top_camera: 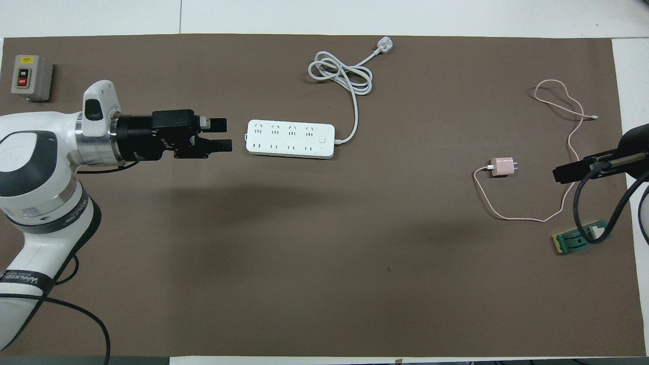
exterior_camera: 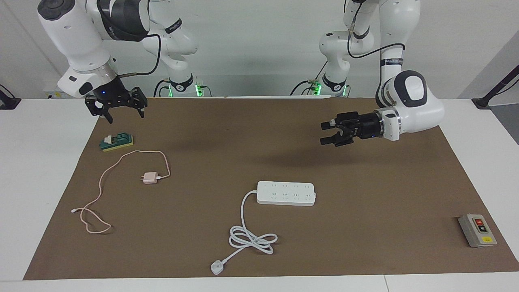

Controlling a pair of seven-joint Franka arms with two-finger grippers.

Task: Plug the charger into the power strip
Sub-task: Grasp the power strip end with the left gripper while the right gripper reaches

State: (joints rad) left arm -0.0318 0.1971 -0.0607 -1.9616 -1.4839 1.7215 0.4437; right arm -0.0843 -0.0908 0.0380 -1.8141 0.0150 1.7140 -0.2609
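The charger (exterior_camera: 150, 177) (top_camera: 502, 166), a small pale-pink cube, lies on the brown mat toward the right arm's end, and its thin pink cable (exterior_camera: 101, 178) loops away from it. The power strip (exterior_camera: 286, 193) (top_camera: 290, 138), a long white bar, lies mid-mat with its thick cord coiled and ending in a white plug (exterior_camera: 217, 267). My left gripper (exterior_camera: 328, 133) (top_camera: 223, 134) hovers open and empty over the mat, pointing at the strip's end. My right gripper (exterior_camera: 126, 117) (top_camera: 560, 174) hangs open and empty over the mat near the charger's cable.
A green-and-yellow block (exterior_camera: 117, 142) (top_camera: 578, 241) with a white piece sits under the right gripper, nearer to the robots than the charger. A grey box (exterior_camera: 477, 230) (top_camera: 30, 77) with red and black buttons rests at the mat's corner toward the left arm's end.
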